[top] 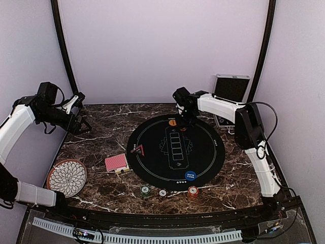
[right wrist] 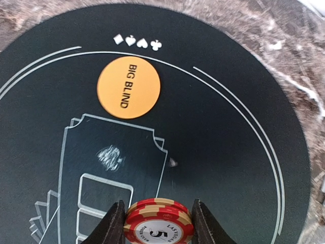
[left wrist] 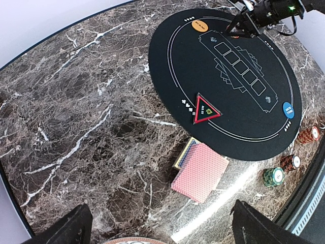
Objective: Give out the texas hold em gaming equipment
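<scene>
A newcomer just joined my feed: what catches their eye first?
The round black poker mat fills the table's middle. At its far side the right gripper clamps a stack of red chips, beside the orange BIG BLIND disc. Red-backed cards lie off the mat's left edge, a flower-patterned plate at the near left.

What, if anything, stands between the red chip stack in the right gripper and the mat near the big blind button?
Nothing visible does. The right gripper is shut on the red chip stack over the black mat. The orange BIG BLIND disc lies ahead, apart from the stack, only printed lines between.
</scene>
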Robot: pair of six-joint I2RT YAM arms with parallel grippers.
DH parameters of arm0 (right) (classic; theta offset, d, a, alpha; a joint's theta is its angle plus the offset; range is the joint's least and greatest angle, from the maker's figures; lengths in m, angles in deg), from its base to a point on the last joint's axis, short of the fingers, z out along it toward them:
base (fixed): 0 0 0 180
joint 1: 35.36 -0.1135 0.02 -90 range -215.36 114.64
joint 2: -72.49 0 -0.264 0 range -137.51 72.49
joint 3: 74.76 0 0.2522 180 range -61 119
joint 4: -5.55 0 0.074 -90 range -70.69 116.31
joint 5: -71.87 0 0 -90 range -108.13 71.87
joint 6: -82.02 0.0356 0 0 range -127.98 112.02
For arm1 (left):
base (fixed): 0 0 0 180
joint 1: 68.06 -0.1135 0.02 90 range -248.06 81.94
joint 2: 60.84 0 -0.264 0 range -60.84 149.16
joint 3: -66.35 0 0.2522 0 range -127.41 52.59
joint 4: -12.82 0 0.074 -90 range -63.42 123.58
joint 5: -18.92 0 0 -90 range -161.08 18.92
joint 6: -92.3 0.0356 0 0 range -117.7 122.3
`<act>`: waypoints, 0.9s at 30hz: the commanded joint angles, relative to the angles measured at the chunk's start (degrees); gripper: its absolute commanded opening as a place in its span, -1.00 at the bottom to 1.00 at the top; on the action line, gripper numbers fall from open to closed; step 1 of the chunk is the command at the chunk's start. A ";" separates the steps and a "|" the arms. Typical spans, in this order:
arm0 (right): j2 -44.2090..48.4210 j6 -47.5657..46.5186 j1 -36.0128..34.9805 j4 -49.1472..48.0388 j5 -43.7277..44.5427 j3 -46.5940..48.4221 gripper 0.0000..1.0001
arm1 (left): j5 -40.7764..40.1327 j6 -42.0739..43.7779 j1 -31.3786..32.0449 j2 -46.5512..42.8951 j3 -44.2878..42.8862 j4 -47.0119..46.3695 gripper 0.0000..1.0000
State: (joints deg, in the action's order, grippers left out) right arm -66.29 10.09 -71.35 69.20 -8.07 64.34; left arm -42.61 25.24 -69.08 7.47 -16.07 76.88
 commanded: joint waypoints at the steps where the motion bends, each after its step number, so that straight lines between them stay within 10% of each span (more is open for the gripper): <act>1: -2.50 -0.41 1.48 -2.82 -1.66 2.76 -0.89 | 1.23 0.71 -0.21 -0.96 -1.03 1.47 0.98; 11: -6.24 -0.66 2.77 -4.33 -4.93 3.47 -0.69 | 1.20 0.62 -0.21 -0.55 -1.56 1.54 0.97; 21: -6.01 -0.46 2.72 -3.77 -3.18 4.42 0.26 | 0.63 0.76 -0.21 -0.77 -1.56 1.63 0.97; 27: -0.63 -1.03 1.75 -2.70 -1.89 4.16 0.36 | 0.86 0.70 -0.21 -0.77 -1.82 1.82 0.98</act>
State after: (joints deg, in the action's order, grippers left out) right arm -71.61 9.63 -68.79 66.32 -11.65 67.88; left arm -42.59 25.24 -69.08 7.49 -16.12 76.91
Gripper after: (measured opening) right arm 0.675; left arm 0.988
